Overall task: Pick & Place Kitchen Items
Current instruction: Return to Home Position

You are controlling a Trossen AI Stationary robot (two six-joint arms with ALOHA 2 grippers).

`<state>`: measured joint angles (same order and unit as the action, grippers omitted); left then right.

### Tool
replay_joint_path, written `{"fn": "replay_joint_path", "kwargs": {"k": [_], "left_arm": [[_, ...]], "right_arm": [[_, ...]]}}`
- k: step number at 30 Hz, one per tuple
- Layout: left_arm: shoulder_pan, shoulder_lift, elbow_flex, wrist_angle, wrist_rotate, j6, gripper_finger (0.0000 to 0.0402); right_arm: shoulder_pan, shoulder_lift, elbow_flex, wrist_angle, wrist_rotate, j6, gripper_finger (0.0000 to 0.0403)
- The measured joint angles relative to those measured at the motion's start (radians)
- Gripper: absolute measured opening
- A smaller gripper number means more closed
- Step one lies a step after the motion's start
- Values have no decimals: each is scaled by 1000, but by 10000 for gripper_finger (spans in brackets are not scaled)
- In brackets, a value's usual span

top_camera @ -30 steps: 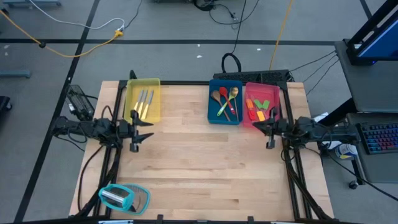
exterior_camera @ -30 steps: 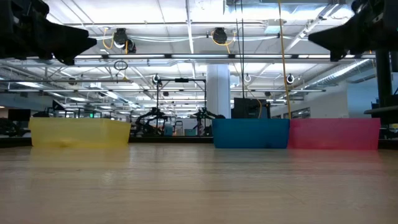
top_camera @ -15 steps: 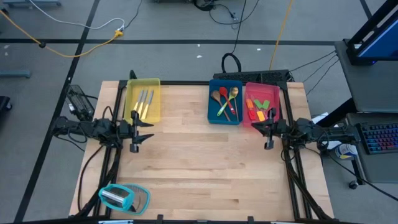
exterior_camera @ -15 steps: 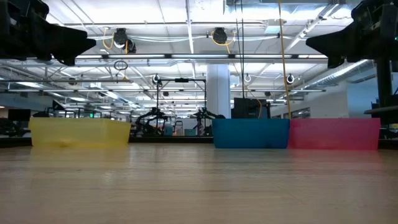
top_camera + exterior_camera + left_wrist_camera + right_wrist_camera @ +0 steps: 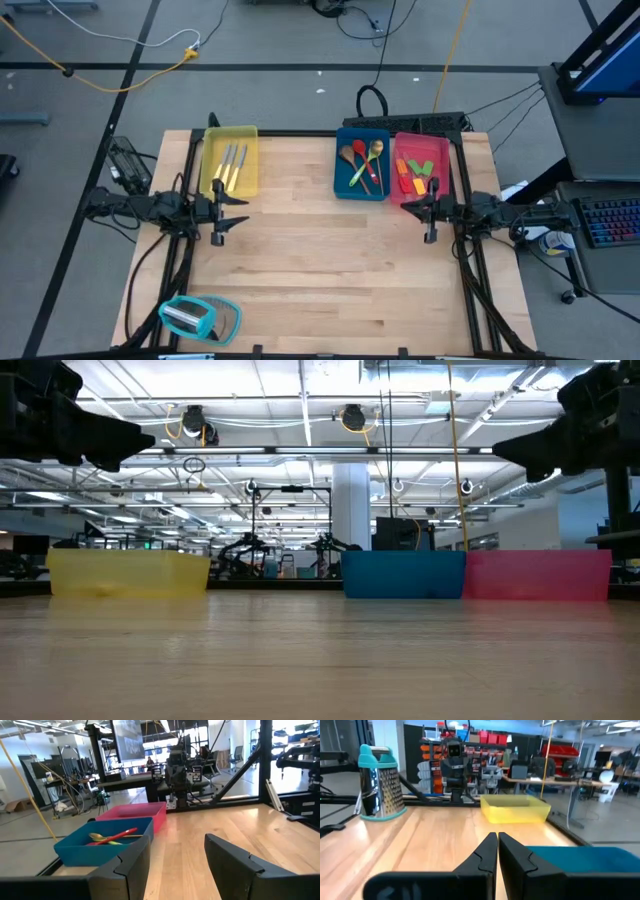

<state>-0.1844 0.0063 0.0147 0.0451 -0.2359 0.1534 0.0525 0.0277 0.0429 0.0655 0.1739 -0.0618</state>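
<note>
Silver cutlery [image 5: 231,165] lies in the yellow rectangular tray [image 5: 245,140] at 11 o'clock. Coloured spoons [image 5: 364,160] lie in the blue rectangular tray [image 5: 343,182] and small spatulas [image 5: 412,172] in the pink rectangular tray [image 5: 441,150], both at 1. The left gripper [image 5: 238,211], fingers spread, hovers at 9. The right gripper [image 5: 412,208], fingers pressed together, hovers at 3, near the pink tray. A teal-handled metal grater [image 5: 195,318] sits at 7.

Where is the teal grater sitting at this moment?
In the high view the teal grater sits at the table's bottom-left corner, on the robot's left, well apart from the yellow tray.
</note>
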Motion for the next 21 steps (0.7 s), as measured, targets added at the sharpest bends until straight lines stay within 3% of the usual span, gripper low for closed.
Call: {"fn": "replay_joint_path", "kwargs": {"k": [21], "left_arm": [[0, 0, -3, 24, 0, -6, 191]], "right_arm": [[0, 0, -2, -53, -20, -15, 8]]}}
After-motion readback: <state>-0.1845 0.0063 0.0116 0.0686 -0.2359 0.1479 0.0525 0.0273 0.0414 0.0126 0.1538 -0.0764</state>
